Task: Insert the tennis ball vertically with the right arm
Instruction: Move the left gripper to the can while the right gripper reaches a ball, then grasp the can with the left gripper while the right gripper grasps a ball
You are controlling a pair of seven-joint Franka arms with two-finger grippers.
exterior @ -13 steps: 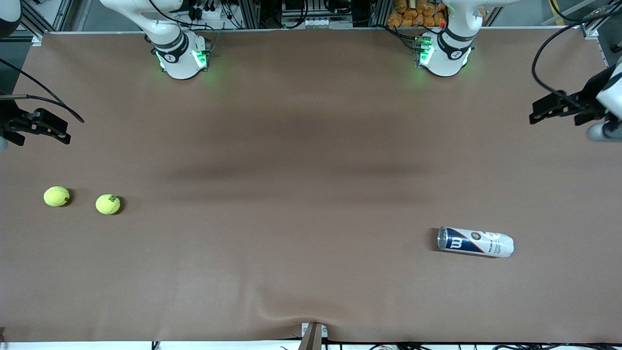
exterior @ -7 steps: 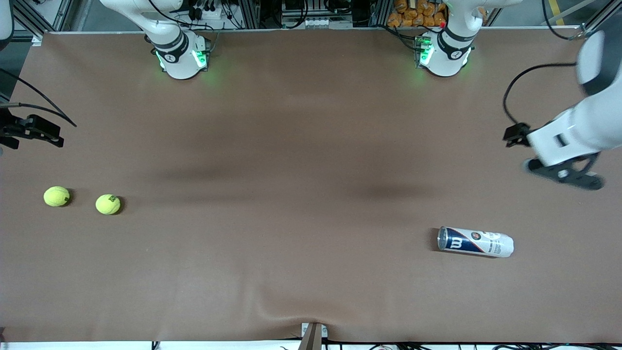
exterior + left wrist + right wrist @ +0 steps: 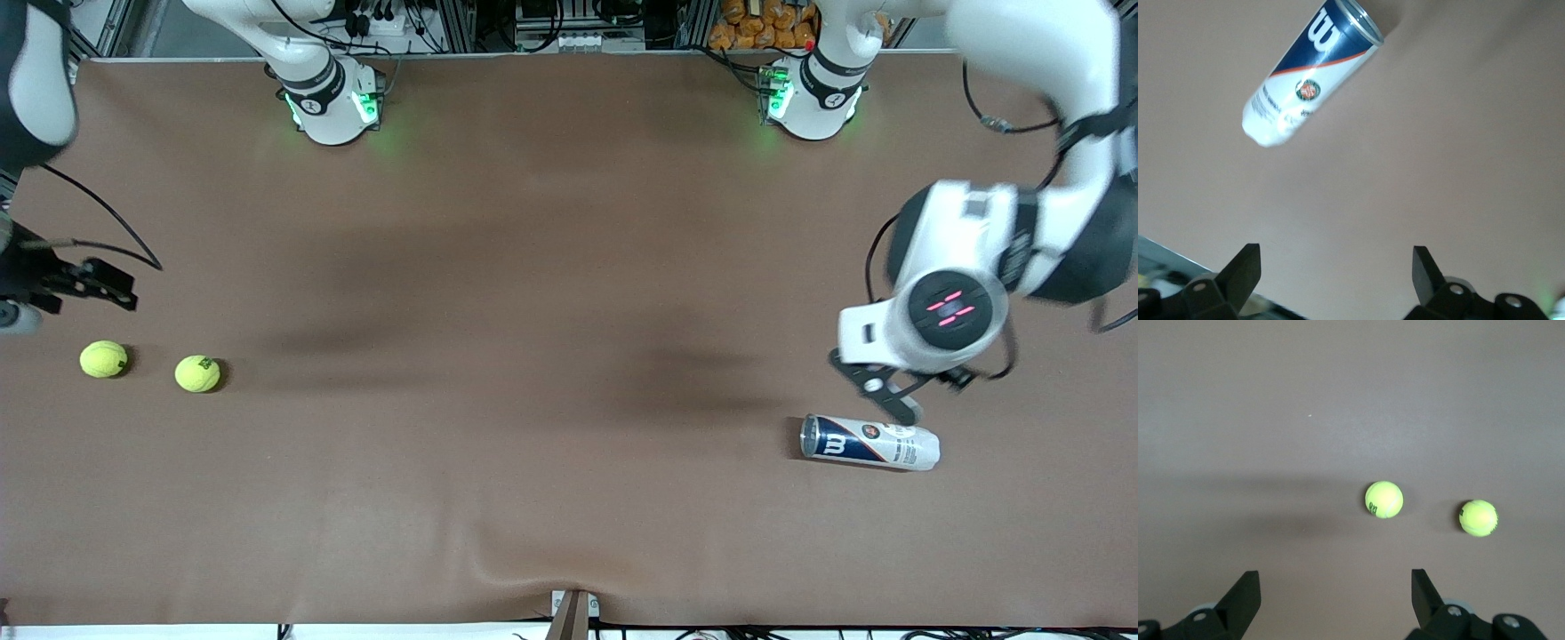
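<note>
— Fuzzy yellow-green felt: two round tennis balls lie on the matte brown table cover (image 3: pixel 533 267) toward the right arm's end, the outer tennis ball (image 3: pixel 103 359) and the inner tennis ball (image 3: pixel 197 373), which carries a small dark logo. They sit near each other without touching.

— And the right gripper (image 3: pixel 84 283)?

— Black, hard-edged, over the cover close to the outer ball. Its jaws are spread apart with nothing between them; in the right wrist view both balls lie out ahead of the fingertips (image 3: pixel 1248 587), clear of the gap.

— The can?

— A smooth, glossy cylinder, the tennis ball can (image 3: pixel 869 442), lies on its side toward the left arm's end: navy with a white logo, white body, silvery metal rim.

— Left gripper (image 3: pixel 885 391)?

— Over the cover just beside the can, jaws spread wide and empty; the can lies ahead of them, untouched.
</note>
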